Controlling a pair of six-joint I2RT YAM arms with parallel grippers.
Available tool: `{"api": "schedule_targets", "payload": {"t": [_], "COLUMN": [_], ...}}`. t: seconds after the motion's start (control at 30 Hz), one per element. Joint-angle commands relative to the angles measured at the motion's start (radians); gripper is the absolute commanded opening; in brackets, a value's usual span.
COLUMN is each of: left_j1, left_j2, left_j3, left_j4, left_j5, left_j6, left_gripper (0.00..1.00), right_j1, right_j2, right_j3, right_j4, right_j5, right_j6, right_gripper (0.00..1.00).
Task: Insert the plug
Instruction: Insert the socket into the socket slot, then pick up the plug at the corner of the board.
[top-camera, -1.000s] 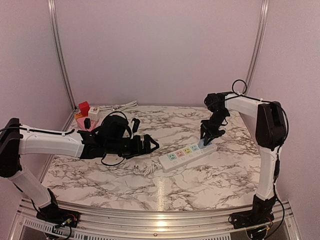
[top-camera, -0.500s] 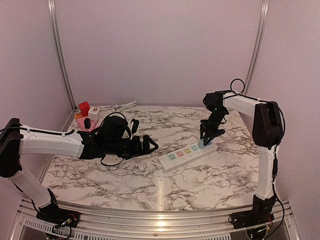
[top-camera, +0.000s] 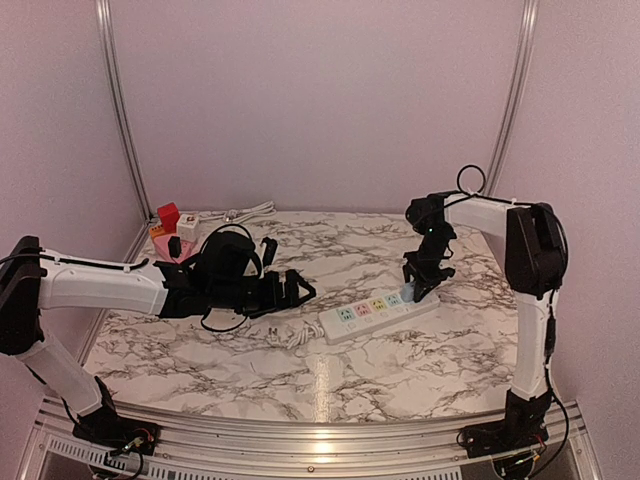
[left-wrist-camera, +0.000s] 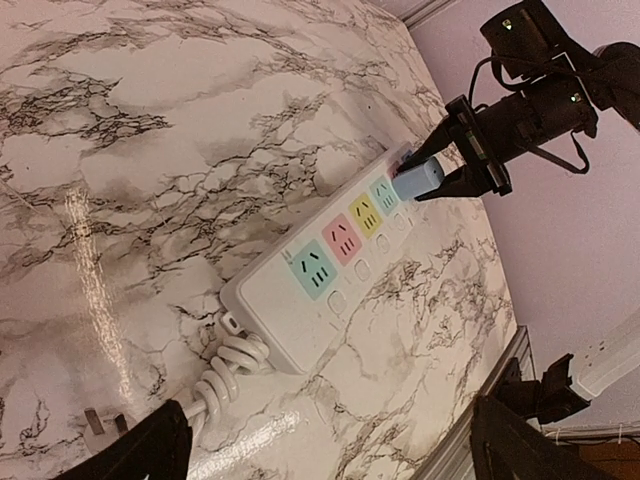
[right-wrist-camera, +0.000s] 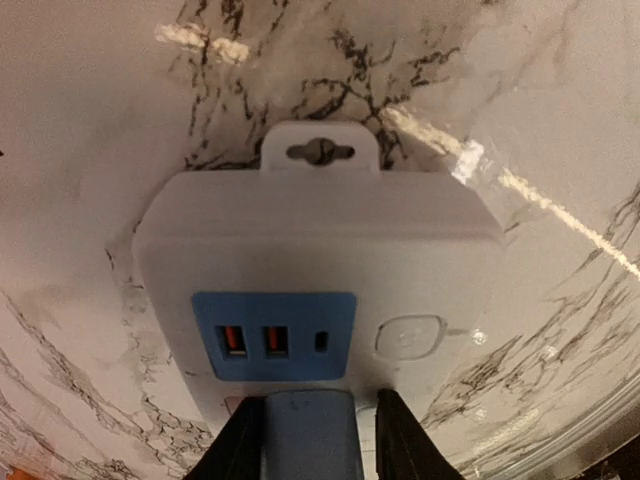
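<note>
A white power strip (top-camera: 375, 308) with coloured sockets lies at the middle right of the marble table (top-camera: 250, 370). My right gripper (top-camera: 420, 285) is at its right end, opening around a light blue plug (top-camera: 407, 294). In the right wrist view the plug (right-wrist-camera: 308, 435) sits between the fingers (right-wrist-camera: 238, 445), just below the strip's blue USB panel (right-wrist-camera: 275, 335). In the left wrist view the plug (left-wrist-camera: 418, 180) stands tilted over the strip's (left-wrist-camera: 300, 320) far socket. My left gripper (top-camera: 300, 288) is open and empty, left of the strip, with fingertips (left-wrist-camera: 150, 450) at the frame's bottom corners.
The strip's coiled white cord (top-camera: 290, 340) lies at its left end, also in the left wrist view (left-wrist-camera: 230, 365). At the back left are a red block (top-camera: 168, 214), a white adapter (top-camera: 188, 222), a white cable (top-camera: 248, 211) and a small black plug (top-camera: 271, 245).
My right wrist has shifted slightly right and lower while the gripper opens around the plug at the strip's right end. The left arm has not moved.
</note>
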Motion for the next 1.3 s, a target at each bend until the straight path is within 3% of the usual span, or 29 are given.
{"api": "schedule_targets", "payload": {"t": [0.0,0.5,0.77,0.93,0.97,1.0,1.27], "left_j1": [0.004,0.004,0.003,0.020,0.031,0.044,0.207], "left_j2": [-0.003,-0.011,-0.027,-0.045,-0.049,-0.053,-0.058], "left_j3": [0.003,0.022,0.016,0.035,0.041,0.046,0.073], "left_j4": [0.026,0.024,0.016,-0.051,-0.070,-0.084,-0.205], "left_j5": [0.015,0.030,0.004,-0.073,-0.089,-0.099,-0.217], "left_j6": [0.004,0.010,0.023,0.078,0.088,0.096,0.126], "left_gripper": [0.99,0.99,0.99,0.99,0.99,0.99,0.99], "right_j1": [-0.002,0.063,0.124,0.166,0.177,0.188,0.277], "right_j2": [0.047,0.006,-0.102,-0.241,-0.275,-0.306,-0.532], "right_j3": [-0.086,0.038,0.111,0.054,0.031,0.010,-0.204], "right_j4": [-0.065,-0.072,-0.044,0.031,0.057,0.080,0.357], "right_j5": [0.150,0.296,0.493,0.630,0.654,0.678,0.729], "right_j6": [-0.003,-0.058,-0.100,-0.155,-0.177,-0.198,-0.491], "right_gripper": [0.38,0.66,0.68,0.74,0.95,0.98,0.99]}}
